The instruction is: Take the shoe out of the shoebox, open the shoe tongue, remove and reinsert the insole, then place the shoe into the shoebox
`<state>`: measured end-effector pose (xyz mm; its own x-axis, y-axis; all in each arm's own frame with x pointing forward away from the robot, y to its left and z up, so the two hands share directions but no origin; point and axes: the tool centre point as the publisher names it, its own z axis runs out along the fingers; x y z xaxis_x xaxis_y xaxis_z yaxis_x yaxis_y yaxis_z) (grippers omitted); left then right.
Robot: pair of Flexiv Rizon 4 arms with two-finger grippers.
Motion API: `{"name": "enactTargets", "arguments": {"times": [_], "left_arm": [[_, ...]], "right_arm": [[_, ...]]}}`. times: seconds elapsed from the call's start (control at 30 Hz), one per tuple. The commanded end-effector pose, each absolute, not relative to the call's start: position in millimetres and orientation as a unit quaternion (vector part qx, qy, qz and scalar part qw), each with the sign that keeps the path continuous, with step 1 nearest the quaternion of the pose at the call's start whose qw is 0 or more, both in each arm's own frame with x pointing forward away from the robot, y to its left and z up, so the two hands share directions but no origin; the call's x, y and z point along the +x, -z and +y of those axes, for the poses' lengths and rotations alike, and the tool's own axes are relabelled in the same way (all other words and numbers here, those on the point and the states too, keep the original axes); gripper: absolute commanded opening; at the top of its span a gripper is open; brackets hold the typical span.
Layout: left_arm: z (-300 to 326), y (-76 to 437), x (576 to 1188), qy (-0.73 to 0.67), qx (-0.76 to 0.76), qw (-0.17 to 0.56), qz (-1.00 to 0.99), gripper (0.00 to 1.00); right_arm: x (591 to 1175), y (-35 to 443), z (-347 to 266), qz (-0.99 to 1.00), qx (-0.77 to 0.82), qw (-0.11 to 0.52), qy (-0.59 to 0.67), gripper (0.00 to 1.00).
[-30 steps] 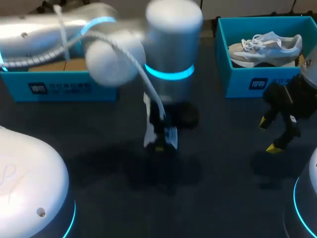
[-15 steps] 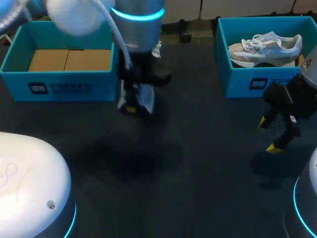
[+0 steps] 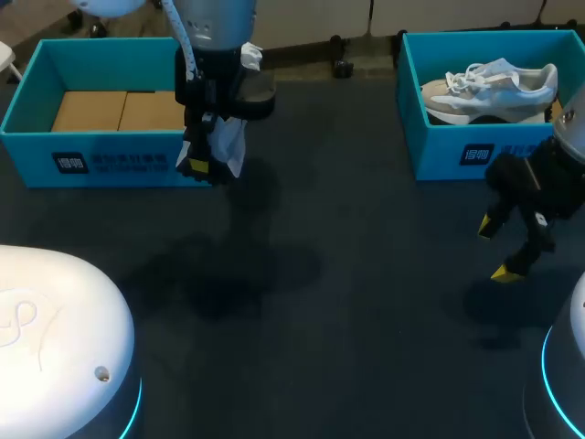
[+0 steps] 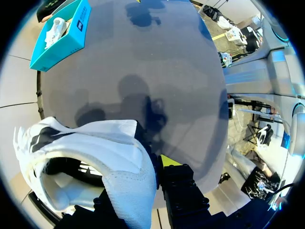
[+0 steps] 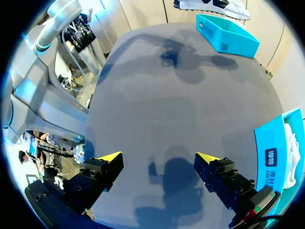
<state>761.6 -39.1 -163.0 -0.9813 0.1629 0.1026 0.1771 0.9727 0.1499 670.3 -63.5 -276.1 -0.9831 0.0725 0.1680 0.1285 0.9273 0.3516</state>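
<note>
My left gripper [image 3: 205,166] is shut on a white shoe [image 3: 227,137] with black marks and hangs over the front right corner of the left teal shoebox [image 3: 110,163]. That box shows only its cardboard floor. In the left wrist view the shoe [image 4: 95,157] fills the space around the gripper, hiding one finger. The other yellow fingertip [image 4: 169,161] shows beside the shoe. A second white shoe [image 3: 489,87] lies in the right teal shoebox [image 3: 475,155]. In front of that box, above the table, my right gripper [image 3: 503,247] [image 5: 158,160] stands open with nothing in it.
Dark table [image 3: 347,293] stretches between the two boxes. The white bases of my arms [image 3: 55,347] stand at the near left and near right corners. In the right wrist view the left shoebox [image 5: 226,33] is far ahead and the right shoebox [image 5: 281,152] is close beside the gripper.
My left arm has carried the shoe from the middle of the table back and to the left, up to the left shoebox. The right arm has not moved.
</note>
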Motion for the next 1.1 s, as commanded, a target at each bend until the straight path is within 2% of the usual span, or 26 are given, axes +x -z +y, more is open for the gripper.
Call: {"name": "enactTargets", "arguments": {"times": [0.03, 0.13, 0.17, 0.4, 0.67, 1.1], "left_arm": [[-38, 161, 762, 0.079, -0.087, 0.044, -0.992, 0.00], [-38, 161, 762, 0.079, -0.087, 0.044, -0.992, 0.00], [-30, 160, 771, 0.069, -0.084, 0.063, -0.992, 0.00], [41, 136, 843, 0.080, -0.034, 0.027, -0.996, 0.00], [98, 128, 901, 0.073, -0.019, 0.037, -0.996, 0.00], [158, 122, 947, 0.089, -0.006, 0.041, -0.995, 0.00]], "right_arm": [[670, 277, -63, -0.979, -0.052, 0.076, 0.182, 1.00], [670, 277, -63, -0.979, -0.052, 0.076, 0.182, 1.00], [670, 277, -63, -0.979, -0.052, 0.076, 0.182, 1.00], [670, 277, -63, -0.979, -0.052, 0.076, 0.182, 1.00], [670, 277, -63, -0.979, -0.052, 0.076, 0.182, 1.00], [670, 277, -63, -0.979, -0.052, 0.076, 0.182, 1.00]]}}
